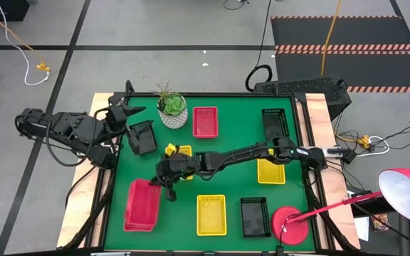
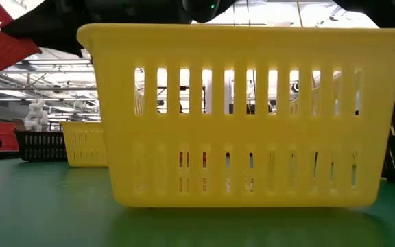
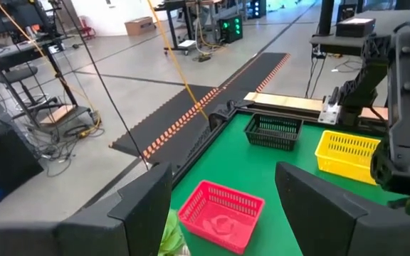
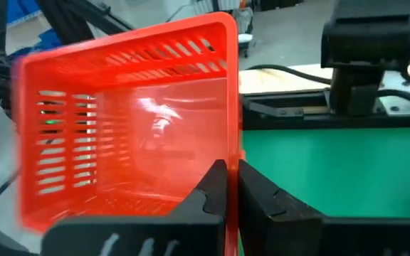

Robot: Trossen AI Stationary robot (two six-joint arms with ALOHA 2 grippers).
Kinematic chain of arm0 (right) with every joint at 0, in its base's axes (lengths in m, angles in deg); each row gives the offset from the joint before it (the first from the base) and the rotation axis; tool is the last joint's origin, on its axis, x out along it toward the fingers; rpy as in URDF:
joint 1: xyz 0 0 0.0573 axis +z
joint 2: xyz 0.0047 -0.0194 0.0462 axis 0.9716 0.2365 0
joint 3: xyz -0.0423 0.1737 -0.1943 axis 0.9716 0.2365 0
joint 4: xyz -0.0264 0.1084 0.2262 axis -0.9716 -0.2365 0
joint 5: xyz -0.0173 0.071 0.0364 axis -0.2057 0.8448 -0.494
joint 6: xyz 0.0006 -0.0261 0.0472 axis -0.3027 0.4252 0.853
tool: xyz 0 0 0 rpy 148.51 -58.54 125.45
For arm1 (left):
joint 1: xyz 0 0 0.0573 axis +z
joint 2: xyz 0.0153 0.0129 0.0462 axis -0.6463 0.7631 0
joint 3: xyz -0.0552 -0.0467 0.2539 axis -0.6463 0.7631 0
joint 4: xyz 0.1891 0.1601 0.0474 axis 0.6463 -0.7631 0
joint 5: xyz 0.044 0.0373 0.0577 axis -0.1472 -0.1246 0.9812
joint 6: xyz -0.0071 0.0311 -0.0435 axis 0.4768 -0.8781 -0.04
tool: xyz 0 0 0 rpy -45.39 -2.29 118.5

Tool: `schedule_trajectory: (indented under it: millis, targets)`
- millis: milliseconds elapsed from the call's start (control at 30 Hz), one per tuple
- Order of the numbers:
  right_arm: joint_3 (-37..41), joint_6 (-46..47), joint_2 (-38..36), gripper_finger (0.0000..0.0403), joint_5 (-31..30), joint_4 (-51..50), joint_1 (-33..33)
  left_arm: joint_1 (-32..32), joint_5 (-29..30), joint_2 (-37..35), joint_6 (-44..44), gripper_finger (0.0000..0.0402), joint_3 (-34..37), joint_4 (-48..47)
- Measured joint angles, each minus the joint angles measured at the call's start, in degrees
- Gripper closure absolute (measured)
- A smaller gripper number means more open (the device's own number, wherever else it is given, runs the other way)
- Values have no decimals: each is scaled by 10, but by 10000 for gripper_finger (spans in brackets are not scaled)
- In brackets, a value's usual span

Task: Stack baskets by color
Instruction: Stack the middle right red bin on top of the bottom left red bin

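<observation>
- Reaching across the green desk (image 1: 226, 178) from the right side, the right hand (image 1: 164, 186) is clamped on the wall of a red basket (image 4: 127, 114), its two fingers pinched together over the rim in the right wrist view
- that held red basket (image 1: 142, 205) sits tilted at the front left of the desk, over what looks like another red one, though the overhead view cannot settle that
- a third red basket (image 1: 205, 121) lies flat at the back, just beside the white plant pot (image 1: 174, 115)
- yellow baskets: one at front centre (image 1: 211, 214), one on the right under the right arm (image 1: 270, 172), one partly hidden beneath the arm near the middle (image 1: 182, 151)
- black baskets: back right (image 1: 274, 122), front right (image 1: 255, 216), and one tilted by the left hand (image 1: 142, 137)
- left hand (image 1: 135, 112) rests at the back left corner, fingers spread apart and holding nothing
- round red lamp base (image 1: 294, 221) stands at the front right corner
- no readable writing or labels on any basket
</observation>
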Motion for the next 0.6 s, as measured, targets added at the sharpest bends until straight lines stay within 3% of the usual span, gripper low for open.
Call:
schedule_trajectory:
  millis: [400, 600]
  targets:
    - [1, 4, 1, 392, 13, -6, -2, 0, 0, 0, 5, 149, 0, -7]
    - [1, 5, 1, 343, 12, -6, -2, 0, 0, 0, 8, 149, 0, -11]
